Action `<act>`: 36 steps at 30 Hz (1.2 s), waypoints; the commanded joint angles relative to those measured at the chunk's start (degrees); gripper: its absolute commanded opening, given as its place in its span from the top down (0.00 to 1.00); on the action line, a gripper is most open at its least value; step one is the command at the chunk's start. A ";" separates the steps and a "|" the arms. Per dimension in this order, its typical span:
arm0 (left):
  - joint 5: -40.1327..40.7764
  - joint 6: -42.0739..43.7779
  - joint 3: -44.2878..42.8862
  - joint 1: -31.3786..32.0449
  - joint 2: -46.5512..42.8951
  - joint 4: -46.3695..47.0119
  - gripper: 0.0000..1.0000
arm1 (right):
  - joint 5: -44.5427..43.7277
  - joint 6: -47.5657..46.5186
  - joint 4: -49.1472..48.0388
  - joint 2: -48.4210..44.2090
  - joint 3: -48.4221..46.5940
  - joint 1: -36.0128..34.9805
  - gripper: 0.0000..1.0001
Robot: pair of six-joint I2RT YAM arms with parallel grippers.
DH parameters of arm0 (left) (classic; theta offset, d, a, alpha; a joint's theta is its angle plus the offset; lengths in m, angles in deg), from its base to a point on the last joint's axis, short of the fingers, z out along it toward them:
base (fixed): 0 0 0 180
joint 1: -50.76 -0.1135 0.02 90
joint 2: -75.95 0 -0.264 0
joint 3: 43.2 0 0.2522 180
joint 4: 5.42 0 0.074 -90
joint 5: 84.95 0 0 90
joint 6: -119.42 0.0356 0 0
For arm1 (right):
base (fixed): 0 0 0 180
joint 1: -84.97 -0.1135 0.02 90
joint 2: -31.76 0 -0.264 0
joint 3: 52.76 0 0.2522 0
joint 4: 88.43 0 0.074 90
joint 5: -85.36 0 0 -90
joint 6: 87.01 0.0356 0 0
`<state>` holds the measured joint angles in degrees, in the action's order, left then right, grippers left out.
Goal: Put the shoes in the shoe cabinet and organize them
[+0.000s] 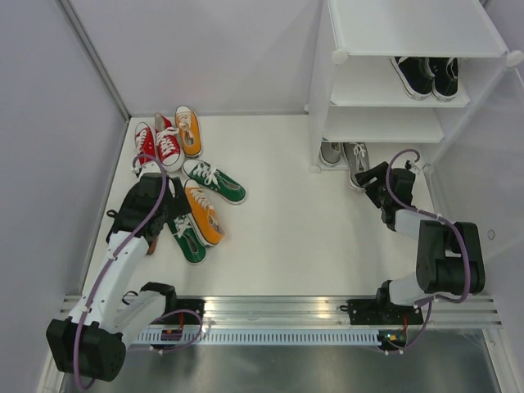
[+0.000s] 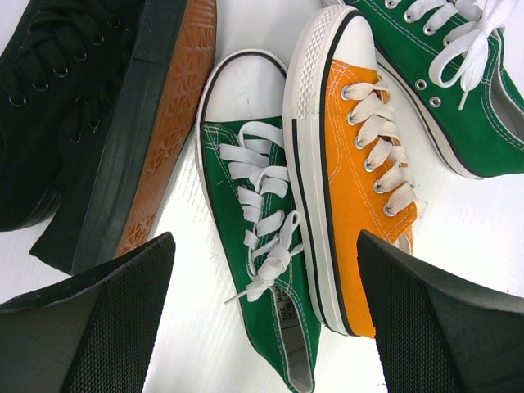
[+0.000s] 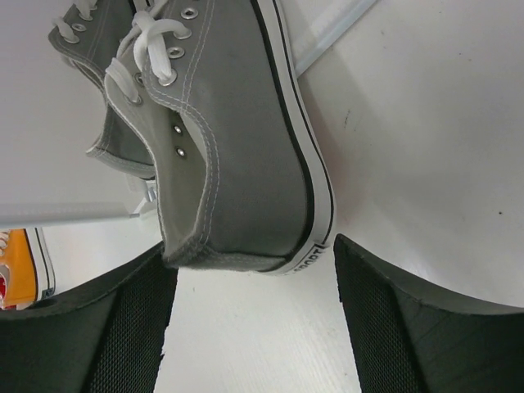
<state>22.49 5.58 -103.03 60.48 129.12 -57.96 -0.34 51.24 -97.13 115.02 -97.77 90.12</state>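
A grey sneaker (image 3: 237,147) stands heel-first between the spread jaws of the right gripper (image 3: 254,243), its 2 black textured fingers (image 3: 106,336) flanking the white, black-striped sole. Whether either pad touches the heel cannot be made out. A 2nd grey sneaker (image 3: 90,49) sits close behind it at upper left, its white laces (image 3: 135,49) showing. Both rest on a white floor (image 3: 426,123) beside a white panel (image 3: 57,180). An orange shoe (image 3: 18,270) peeks in at the far left edge.
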 commanded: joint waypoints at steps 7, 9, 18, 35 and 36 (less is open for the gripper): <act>-1.00 1.95 0.18 -0.22 -0.26 2.22 0.06 | 2.56 -1.05 -10.33 7.61 -5.66 0.57 0.45; -0.91 1.95 0.10 -0.22 0.01 2.22 0.06 | 3.08 -1.57 -10.41 8.66 -6.98 0.57 0.54; -0.73 2.04 0.01 -0.22 0.89 2.31 0.06 | 4.76 -3.07 -8.39 13.85 -15.95 0.56 0.70; -0.29 2.04 0.01 -0.22 1.50 2.22 0.06 | -0.24 -7.64 -5.41 21.49 -26.32 -1.10 0.73; -0.29 2.13 0.10 -0.22 1.59 2.31 0.06 | -0.51 -7.73 -5.14 21.76 -26.58 -1.45 0.74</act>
<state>22.49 5.60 -103.00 60.48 130.61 -57.83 1.36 45.82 -99.53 135.22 -121.75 89.86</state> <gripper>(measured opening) 0.939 0.267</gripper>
